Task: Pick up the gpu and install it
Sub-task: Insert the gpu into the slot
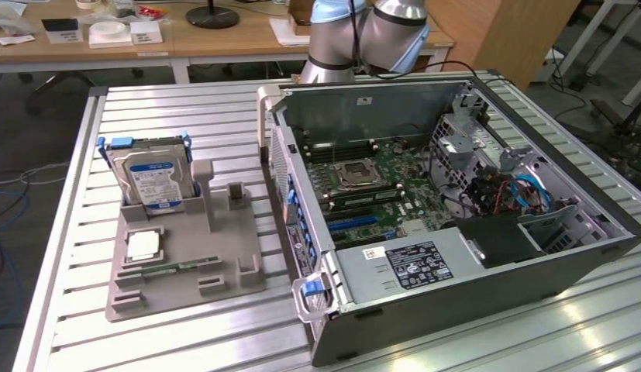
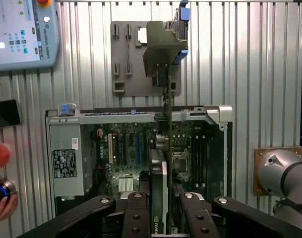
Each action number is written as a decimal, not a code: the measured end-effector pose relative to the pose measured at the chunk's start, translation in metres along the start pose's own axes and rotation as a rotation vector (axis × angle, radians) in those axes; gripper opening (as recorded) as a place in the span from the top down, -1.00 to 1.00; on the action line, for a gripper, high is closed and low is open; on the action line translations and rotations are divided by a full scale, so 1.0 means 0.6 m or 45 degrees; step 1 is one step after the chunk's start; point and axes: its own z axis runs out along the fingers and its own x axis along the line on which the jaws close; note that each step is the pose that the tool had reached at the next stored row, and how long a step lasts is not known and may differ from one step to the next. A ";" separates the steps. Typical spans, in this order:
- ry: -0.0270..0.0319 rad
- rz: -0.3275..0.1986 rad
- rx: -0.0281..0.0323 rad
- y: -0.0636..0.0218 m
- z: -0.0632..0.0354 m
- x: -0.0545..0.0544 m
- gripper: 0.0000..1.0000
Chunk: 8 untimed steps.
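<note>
The gpu point(image 2: 158, 188) hung edge-on over the open case point(image 2: 116, 113) in the wrist view, pinched between the gripper's point(image 2: 164, 215) jaws; probably stiff, light, fragile, best gripped by its edges. The exterior view had the case by the table's point(image 1: 144, 116) edge.

**A:** what's on the bench point(image 1: 175, 116) rn?

**B:** open PC case point(image 1: 362, 101) lying on its side, motherboard point(image 1: 387, 182) showing. Beside it there's a grey holder point(image 1: 186, 298) with a hard drive point(image 1: 149, 182) standing upright, plus a CPU point(image 1: 143, 246) lying flat and a memory stick point(image 1: 180, 268) standing on its long edge. Robot arm point(image 1: 367, 35) sits behind the case.
</note>
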 end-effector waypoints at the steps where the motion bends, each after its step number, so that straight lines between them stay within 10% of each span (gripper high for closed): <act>1: -0.0001 0.000 0.0000 -0.007 0.000 0.000 0.46; 8: -0.0017 0.000 -0.0001 -0.068 0.001 -0.003 0.46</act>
